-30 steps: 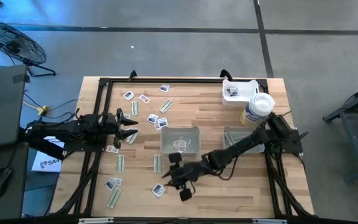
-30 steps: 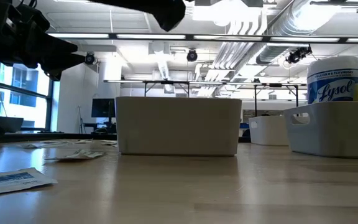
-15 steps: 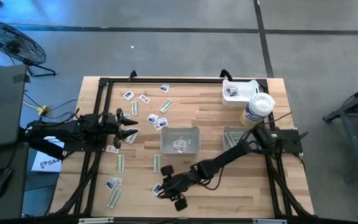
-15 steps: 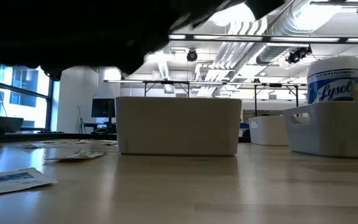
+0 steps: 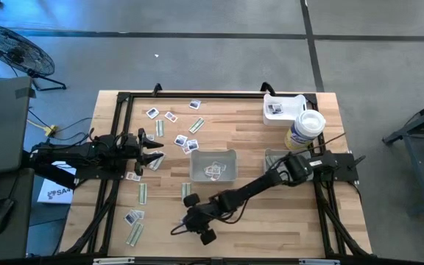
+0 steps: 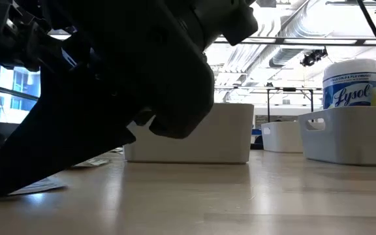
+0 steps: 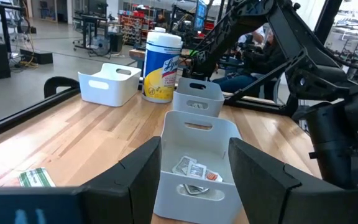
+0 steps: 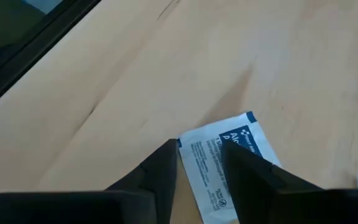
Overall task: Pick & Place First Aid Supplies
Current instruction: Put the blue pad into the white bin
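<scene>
A white packet with blue print (image 8: 207, 163) lies flat on the wood near the table's front edge. My right gripper (image 8: 199, 149) has come down on it, open and slanting down toward the table's left. One finger stands at the packet's edge, the other over its printed face. In the high view this gripper (image 5: 186, 222) covers the packet. More first aid supplies lie scattered: squarish packets (image 5: 171, 118) at the far left and long strips (image 5: 143, 193) nearer. My left gripper (image 7: 194, 180) waits open and level at the left side (image 5: 153, 151). My right gripper straddles one end of the packet (image 8: 191, 155), coming slanting down from the table's right. The packet lies flat on the table. Whether the fingertips (image 8: 229, 152) touch it, I cannot tell.
A grey tray (image 5: 213, 165) at mid-table holds a few packets. A second grey tray (image 5: 278, 158) stands to its right. Behind that are a wipes bottle (image 5: 305, 129) and a white tray (image 5: 282, 108). More strips (image 5: 134, 234) and packets (image 5: 133, 217) lie front left.
My right gripper has swung down and toward the table's left and near edge, tipping further downward. It has arrived over the packet by the front edge, which has stayed where it was. In the low view it now fills the left half.
</scene>
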Controlling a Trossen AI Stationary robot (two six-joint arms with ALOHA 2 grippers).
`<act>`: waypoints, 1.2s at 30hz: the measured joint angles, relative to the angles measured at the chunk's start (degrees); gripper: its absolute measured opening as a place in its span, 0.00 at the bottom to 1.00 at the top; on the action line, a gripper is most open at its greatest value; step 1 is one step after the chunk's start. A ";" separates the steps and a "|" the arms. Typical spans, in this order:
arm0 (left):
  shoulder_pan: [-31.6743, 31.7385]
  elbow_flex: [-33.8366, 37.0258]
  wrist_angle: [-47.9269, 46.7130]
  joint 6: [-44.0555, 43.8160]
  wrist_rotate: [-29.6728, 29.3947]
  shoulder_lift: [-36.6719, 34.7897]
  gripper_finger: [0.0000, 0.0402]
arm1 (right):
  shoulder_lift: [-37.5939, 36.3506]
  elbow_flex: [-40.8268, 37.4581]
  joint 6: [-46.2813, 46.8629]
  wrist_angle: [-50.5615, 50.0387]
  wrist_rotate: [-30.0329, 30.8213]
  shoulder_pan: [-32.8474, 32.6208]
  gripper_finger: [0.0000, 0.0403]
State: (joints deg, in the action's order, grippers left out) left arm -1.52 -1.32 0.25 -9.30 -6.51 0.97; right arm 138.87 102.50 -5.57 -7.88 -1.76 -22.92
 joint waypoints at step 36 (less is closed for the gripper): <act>0.00 0.00 0.00 -0.02 -0.02 0.02 0.46 | -2.64 -0.25 6.86 -11.29 5.30 -1.15 0.00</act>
State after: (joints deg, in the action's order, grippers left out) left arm -1.52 -1.32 0.25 -9.32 -6.52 0.99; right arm 136.23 102.25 1.30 -19.16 3.54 -24.08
